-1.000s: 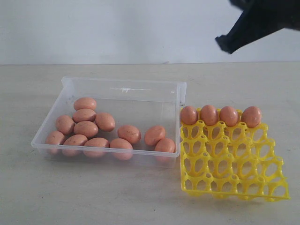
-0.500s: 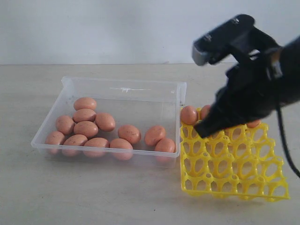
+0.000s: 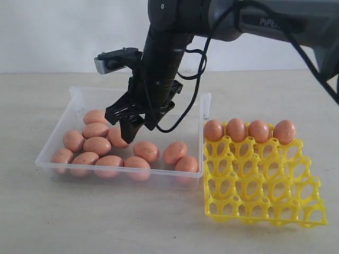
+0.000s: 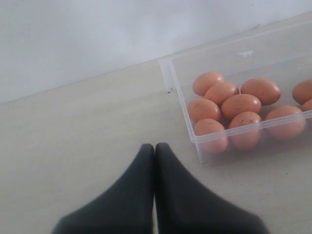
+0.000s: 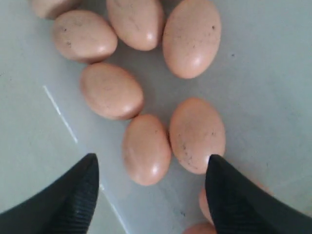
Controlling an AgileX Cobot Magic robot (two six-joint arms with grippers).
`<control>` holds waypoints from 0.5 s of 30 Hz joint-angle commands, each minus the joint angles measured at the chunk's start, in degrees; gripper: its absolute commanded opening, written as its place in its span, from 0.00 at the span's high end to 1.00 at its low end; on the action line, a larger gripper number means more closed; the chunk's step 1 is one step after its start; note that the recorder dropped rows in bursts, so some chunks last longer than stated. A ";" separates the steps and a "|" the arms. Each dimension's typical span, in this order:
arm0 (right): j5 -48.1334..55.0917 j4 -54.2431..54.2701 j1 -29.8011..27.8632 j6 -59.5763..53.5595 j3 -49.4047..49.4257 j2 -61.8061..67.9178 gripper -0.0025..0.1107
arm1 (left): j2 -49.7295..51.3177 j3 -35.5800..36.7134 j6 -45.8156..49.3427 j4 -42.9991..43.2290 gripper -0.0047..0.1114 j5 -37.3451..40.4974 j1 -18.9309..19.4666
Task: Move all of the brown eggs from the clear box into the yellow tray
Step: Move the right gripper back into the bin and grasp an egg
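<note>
Exterior view. I count twelve brown eggs (image 3: 97, 145) in the clear box (image 3: 137, 98), one of them partly hidden behind the right arm. Most are bunched toward the box's 9 o'clock end. The rest are strung along its 6 o'clock wall out to the 4 o'clock corner.

Four more eggs sit side by side in the 12 o'clock row of the yellow tray (image 3: 265, 211), one per cup. The tray stands just beside the box, at the box's 3 o'clock. Both rest on the tabletop (image 3: 106, 211).

Right pincer (image 5: 151, 158): the arm (image 3: 164, 47) reaches across from 1 o'clock and points down into the box, over the middle of the egg cluster. In the right wrist view the jaws are spread wide, with two eggs lying on the box floor in the span between the fingertips. I see neither pad pressed against a shell, and nothing is gripped.

Left pincer (image 4: 155, 148): the fingers are pressed together with no gap and hold nothing. It sits over bare tabletop outside the box, near one of the box's corners.
</note>
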 commanded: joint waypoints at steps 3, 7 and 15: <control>-6.89 -6.71 0.02 -0.09 -0.83 3.52 0.45 | -0.11 -0.05 0.02 -0.45 1.00 -0.42 -0.19; -9.18 -7.67 0.02 -0.09 -0.83 5.24 0.45 | -0.11 -0.05 0.02 -0.45 1.00 -0.42 -0.19; -9.08 -7.19 0.02 -0.09 -0.83 9.25 0.46 | -0.11 -0.05 0.02 -0.45 1.00 -0.42 -0.19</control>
